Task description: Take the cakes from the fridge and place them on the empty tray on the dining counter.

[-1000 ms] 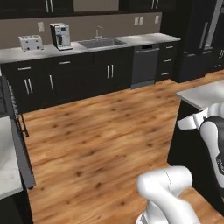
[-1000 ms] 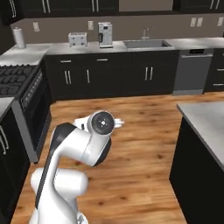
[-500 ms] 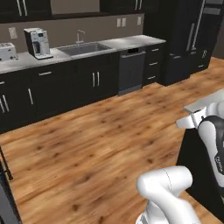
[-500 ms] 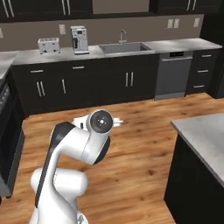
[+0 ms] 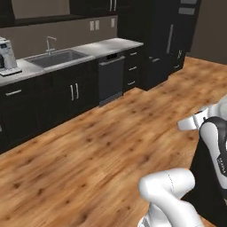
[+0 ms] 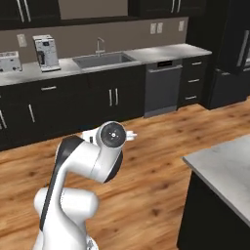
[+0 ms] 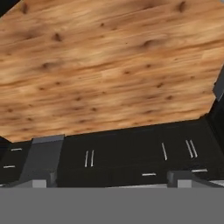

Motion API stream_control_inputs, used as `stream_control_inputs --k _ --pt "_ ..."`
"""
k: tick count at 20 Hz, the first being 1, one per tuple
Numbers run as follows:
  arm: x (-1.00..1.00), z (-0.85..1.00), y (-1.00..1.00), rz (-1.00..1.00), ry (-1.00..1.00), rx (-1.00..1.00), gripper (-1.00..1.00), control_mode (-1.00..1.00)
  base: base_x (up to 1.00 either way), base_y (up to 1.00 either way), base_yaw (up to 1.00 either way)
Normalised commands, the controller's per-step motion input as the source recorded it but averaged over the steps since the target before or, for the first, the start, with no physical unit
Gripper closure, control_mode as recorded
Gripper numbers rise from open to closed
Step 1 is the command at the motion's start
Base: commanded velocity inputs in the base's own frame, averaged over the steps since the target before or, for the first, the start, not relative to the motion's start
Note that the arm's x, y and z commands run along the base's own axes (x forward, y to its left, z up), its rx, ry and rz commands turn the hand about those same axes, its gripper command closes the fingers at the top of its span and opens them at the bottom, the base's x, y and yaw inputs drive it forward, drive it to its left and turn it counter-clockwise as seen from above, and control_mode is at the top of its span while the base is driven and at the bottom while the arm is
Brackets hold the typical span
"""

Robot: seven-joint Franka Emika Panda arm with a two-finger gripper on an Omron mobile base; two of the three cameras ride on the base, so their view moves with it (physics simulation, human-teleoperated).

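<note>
Hand (image 7: 109, 177) spread apart above knotty wood-plank floor (image 7: 109, 65), black cabinets (image 5: 170, 40) beyond.

Black fridge (image 5: 170, 35), grey-topped dining counter (image 6: 229, 166), knotty orange-brown wood floor (image 5: 111, 133)

Sink (image 6: 103, 59) in the wall counter (image 6: 161, 51), fridge (image 5: 170, 37) at its right end.

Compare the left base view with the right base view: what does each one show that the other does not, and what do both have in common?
Left base view alone: the brown wall to the right of the tall black fridge.

Right base view alone: a toaster on the wall counter, and a corner of the dining counter with its grey stone top.

Both: the sink with its faucet, the coffee machine, the dishwasher, the fridge with its grey handle, the wooden floor.
</note>
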Motion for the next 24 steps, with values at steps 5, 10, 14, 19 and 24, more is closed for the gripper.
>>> stream_control_inputs --k 5,10,14,19,24 --pt "0.00 0.00 0.00 0.00 0.00 0.00 -1.00 1.00 1.00 0.39 -0.50" --pt "0.00 0.00 0.00 0.00 0.00 0.00 -1.00 1.00 1.00 0.49 -0.59" --pt "0.00 0.00 0.00 0.00 0.00 0.00 -1.00 1.00 1.00 0.54 -0.62" --pt "0.00 0.00 0.00 0.00 0.00 0.00 -1.00 1.00 1.00 0.54 -0.66" --pt "0.00 0.00 0.00 0.00 0.00 0.00 -1.00 1.00 1.00 0.61 -0.62"
